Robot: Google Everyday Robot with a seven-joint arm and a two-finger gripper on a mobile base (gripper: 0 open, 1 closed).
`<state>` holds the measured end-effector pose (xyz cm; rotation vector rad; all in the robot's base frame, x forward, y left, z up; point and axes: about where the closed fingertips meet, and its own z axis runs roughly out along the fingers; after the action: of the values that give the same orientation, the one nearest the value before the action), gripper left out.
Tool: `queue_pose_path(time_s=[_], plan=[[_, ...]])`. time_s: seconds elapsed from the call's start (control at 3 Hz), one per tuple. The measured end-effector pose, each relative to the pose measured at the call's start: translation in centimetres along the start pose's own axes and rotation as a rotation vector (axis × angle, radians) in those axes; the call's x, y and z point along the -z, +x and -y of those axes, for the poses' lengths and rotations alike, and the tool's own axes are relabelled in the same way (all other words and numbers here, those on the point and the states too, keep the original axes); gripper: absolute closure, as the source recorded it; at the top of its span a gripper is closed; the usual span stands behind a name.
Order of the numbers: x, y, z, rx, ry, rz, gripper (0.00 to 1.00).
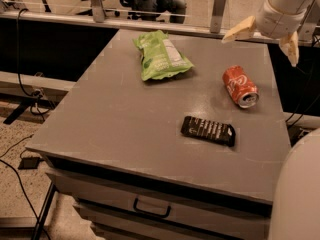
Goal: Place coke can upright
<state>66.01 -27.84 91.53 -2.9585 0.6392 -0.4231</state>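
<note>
The coke can is a red can with white lettering. It lies on its side on the right part of the grey table, silver top facing the front right. My gripper hangs in the air above and behind the can, near the table's far right corner. Its two cream fingers are spread wide apart and hold nothing. It is not touching the can.
A green chip bag lies at the back middle of the table. A flat black snack bar wrapper lies in front of the can. A drawer handle shows below the table's front edge. Part of my arm fills the lower right corner.
</note>
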Motion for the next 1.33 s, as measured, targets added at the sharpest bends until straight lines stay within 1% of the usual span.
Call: queue_pose_path(time_s=[0.33,0.67,1.0,1.33], plan=[[-1.5,-1.0,0.1,0.014,0.057,0.061,0.00],[-2.0,-3.8,-0.4,0.069,0.071,0.126,0.00],[-2.2,-5.9,-0.9,0.128,0.047,0.146,0.00],[-2.4,-7.8,-1.1,0.201,0.013,0.152,0.00]])
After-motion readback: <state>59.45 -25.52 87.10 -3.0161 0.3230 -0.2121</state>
